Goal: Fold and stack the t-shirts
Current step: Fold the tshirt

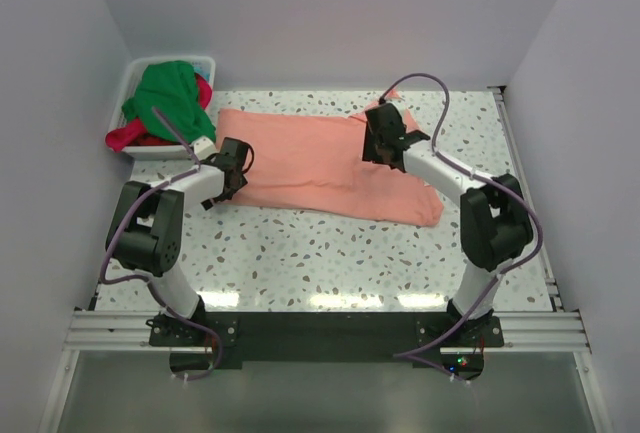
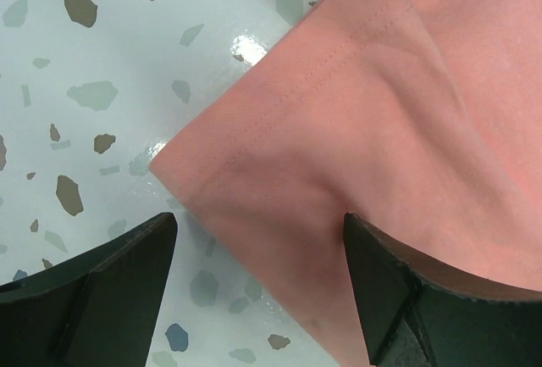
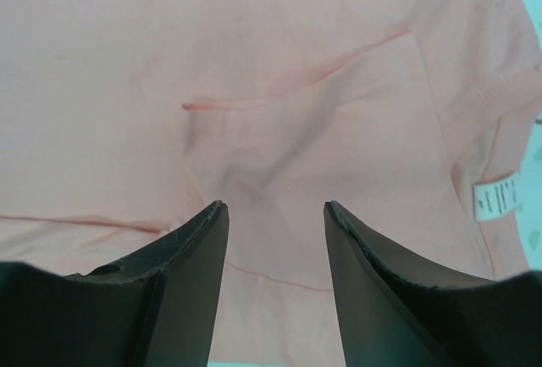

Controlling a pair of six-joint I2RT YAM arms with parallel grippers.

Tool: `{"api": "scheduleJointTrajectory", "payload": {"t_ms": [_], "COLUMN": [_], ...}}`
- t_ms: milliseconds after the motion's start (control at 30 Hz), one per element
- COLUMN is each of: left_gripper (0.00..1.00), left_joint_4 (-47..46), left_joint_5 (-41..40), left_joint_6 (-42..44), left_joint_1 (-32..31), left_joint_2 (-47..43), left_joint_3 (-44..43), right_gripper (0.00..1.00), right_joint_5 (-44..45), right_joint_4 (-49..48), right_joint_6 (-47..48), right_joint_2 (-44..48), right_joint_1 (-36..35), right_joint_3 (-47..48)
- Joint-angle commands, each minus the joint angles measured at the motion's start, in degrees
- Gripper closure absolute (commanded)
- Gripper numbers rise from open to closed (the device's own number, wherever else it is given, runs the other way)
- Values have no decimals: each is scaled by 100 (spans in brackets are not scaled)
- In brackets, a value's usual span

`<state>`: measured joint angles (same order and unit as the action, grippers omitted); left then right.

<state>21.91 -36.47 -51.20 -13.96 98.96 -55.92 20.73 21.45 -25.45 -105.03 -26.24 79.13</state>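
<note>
Our left end effector (image 1: 234, 166) hangs low over the bench (image 1: 330, 253) with its fingers spread wide. In its wrist view, the near-left corner of the salmon-pink t-shirt (image 1: 300, 158) lies flat on the speckled top between them, not pinched. A little farther back and to the right, our right end effector (image 1: 383, 145) hovers over the cloth with its fingers parted and nothing between them. Below it we see a sleeve turned in over the body, and a white care label (image 3: 493, 197) near the edge. The shirt stretches sideways across the middle of the bench as a long band, but a sleeve still sticks out at the back right, so we judge that its sides are not all folded in yet and the crosswise fold is still to come. For that we think the left end effector must drop and close on every layer at the stitched corner. The right one should take the matching corner of the same end, so both can carry that end across to the other. Catching only the top layer would pull the fold open. At the far left, against the wall, the white tub (image 1: 135, 75) holds the green t-shirt (image 1: 170, 88) heaped over the red-magenta t-shirt (image 1: 125, 138). Both are unfolded and waiting their turn.
</note>
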Motion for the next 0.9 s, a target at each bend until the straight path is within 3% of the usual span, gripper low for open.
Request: {"api": "scheduleJointTrajectory", "payload": {"t_ms": [0,267,667,867], "left_gripper": [16,16,16,16], "left_joint_4": [-222,-662,-1136,-856], "left_joint_5": [-142,8,254,237], "left_joint_6": [294,558,585,418], "left_joint_1": [25,33,182,235], "left_joint_2": [-280,-614,44,220], "left_joint_3": [-51,46,-50,-68], "right_gripper": [46,46,47,47], "right_joint_5": [291,291,282,116], "right_joint_4": [263,280,421,439], "right_joint_6": [-82,-223,-311,-329], "right_joint_2": [448,756,940,1090], "right_joint_1": [49,101,137,180], "right_joint_3": [-565,-1189,-1585,-1936]}}
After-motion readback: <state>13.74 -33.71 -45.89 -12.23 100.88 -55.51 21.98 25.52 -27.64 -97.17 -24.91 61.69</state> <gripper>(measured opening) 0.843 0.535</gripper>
